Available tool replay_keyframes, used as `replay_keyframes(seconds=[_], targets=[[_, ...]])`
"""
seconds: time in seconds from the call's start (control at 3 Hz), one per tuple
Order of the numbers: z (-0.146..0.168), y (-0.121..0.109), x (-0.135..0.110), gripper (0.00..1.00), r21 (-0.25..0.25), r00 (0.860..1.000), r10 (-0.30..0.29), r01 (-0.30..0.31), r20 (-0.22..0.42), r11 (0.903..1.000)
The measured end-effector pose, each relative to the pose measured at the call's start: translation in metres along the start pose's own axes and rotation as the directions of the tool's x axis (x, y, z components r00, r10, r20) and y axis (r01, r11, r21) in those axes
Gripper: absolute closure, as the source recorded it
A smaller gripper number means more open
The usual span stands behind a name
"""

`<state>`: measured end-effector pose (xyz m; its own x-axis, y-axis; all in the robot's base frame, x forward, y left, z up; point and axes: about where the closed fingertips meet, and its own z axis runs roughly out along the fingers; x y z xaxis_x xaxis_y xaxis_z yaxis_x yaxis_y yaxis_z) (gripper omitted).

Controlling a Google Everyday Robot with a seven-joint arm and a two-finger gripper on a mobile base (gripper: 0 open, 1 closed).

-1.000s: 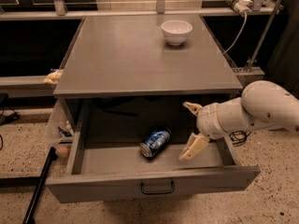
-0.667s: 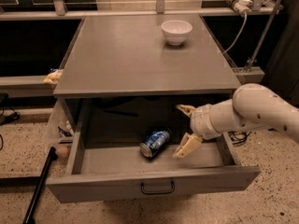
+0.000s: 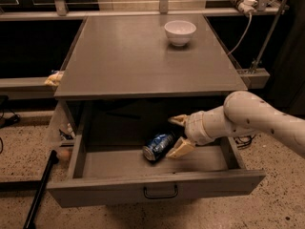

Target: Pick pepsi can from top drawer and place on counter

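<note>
The pepsi can point(image 3: 158, 146), blue with a silver end, lies on its side on the floor of the open top drawer point(image 3: 157, 189), near its middle. My gripper point(image 3: 177, 135) reaches into the drawer from the right on a white arm. It is open, with one tan finger point(image 3: 177, 120) above and behind the can and the other point(image 3: 180, 150) just right of the can's near side. The can's right end lies between the fingers. The grey counter point(image 3: 138, 61) spans the cabinet top above the drawer.
A white bowl point(image 3: 180, 32) stands at the back right of the counter. A black pole point(image 3: 39, 190) leans by the drawer's left front corner. A white cable point(image 3: 240, 30) and metal rails run behind and right of the cabinet.
My gripper has moved left inside the drawer, from well right of the can to straddling its right end. The can has not moved.
</note>
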<state>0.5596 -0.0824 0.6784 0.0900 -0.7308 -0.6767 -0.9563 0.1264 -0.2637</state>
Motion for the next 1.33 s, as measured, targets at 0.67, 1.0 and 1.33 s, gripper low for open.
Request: replay_keyframes(seconds=[0.67, 1.0, 1.33], targets=[[0.036, 0.001, 0.008, 0.13, -0.061, 0.999, -0.034, 0.034, -0.001, 0.9976], [0.051, 0.000, 0.010, 0.13, -0.085, 0.999, -0.048, 0.047, 0.001, 0.9953], [0.064, -0.001, 0.012, 0.15, -0.108, 0.998, -0.059, 0.059, 0.004, 0.9924]])
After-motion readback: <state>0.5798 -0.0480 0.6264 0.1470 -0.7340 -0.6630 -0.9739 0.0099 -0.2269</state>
